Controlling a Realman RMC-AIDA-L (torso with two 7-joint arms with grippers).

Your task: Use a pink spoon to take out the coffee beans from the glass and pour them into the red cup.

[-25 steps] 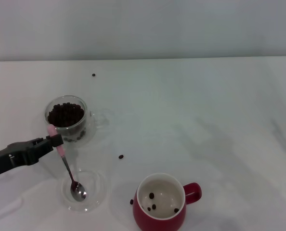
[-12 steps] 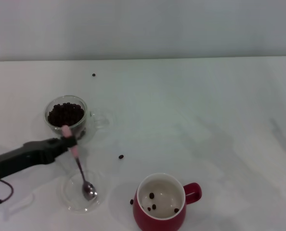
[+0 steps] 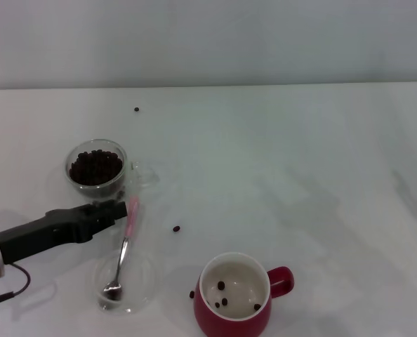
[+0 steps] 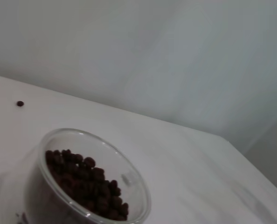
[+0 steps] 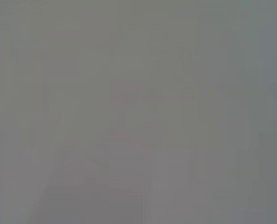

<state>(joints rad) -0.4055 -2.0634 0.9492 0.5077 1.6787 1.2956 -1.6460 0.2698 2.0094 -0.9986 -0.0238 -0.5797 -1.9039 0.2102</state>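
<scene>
Head view: the left gripper has let go of the pink spoon at its handle end, and the stem slants down from it so the bowl rests in a clear glass dish below. The glass of coffee beans stands just beyond the gripper; the red cup, a few beans inside, sits well off toward the robot's right. To scoop well, lift the bowl clear, then dip it level. Stray beans dot the white surface — a plain pale wall behind.

Left wrist view: the glass and its beans fill the near foreground.

Right wrist view: only blank grey — the right gripper is not visible.
</scene>
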